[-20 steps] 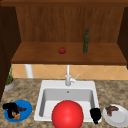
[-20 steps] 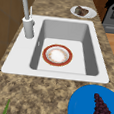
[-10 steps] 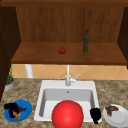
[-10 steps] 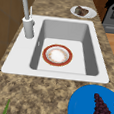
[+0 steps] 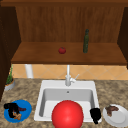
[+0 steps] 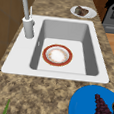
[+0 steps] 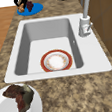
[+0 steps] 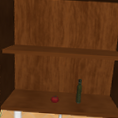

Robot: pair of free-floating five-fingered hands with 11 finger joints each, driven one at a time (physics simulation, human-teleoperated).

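My left hand (image 5: 10, 108) hovers over the blue plate (image 5: 26, 108) on the counter left of the sink, right beside an orange-brown bit of food (image 5: 17, 116). In the right side view this left hand (image 7: 19, 0) stands above the same food (image 7: 21, 7), next to dark purple grapes (image 7: 30, 5). My right hand (image 5: 95, 114) hangs at the sink's front right corner, fingers (image 5: 96, 121) pointing down and holding nothing. A red-rimmed bowl (image 6: 57, 55) sits in the white sink (image 6: 20, 56).
A white plate (image 5: 120, 117) with a brown piece of food (image 5: 111, 109) lies right of the sink. The faucet (image 5: 68, 77) rises behind the basin. A red fruit (image 5: 62, 50) and a green bottle (image 5: 86, 41) stand on the shelf. A potted plant (image 5: 9, 83) is at far left.
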